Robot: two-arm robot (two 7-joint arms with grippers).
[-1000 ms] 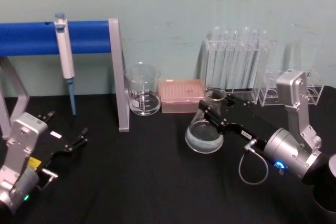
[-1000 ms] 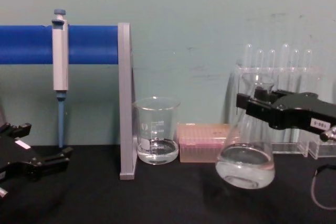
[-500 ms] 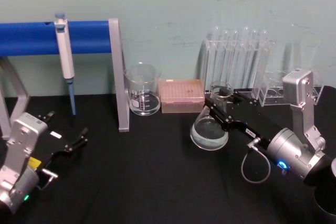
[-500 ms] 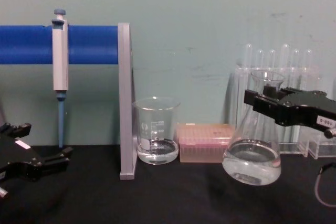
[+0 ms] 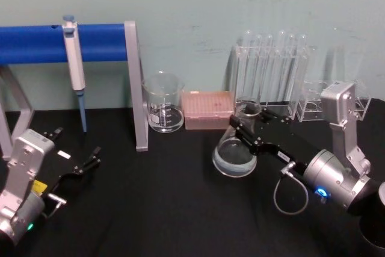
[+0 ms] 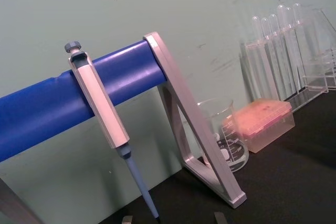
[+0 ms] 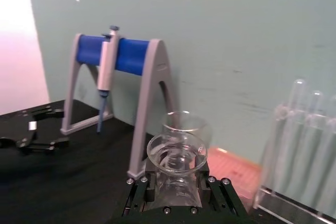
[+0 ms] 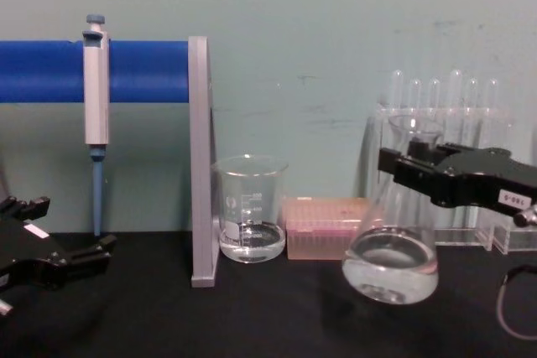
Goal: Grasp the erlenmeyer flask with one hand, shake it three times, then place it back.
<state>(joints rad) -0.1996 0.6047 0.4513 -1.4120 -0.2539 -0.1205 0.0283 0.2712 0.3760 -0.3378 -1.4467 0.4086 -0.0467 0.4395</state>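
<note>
A pipette hangs from the blue-barred stand on the black table, and rightward along the wall sit a glass beaker, a pink box and a test-tube rack.

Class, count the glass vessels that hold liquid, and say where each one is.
2. The beaker stands beside the grey stand post, left of the pink tip box. The erlenmeyer flask is tilted, gripped at its neck by the right gripper.

A pipette is hanging from a blue-barred stand; a beaker, pink tip box and test tubes are lining the counter's back edge.
</note>
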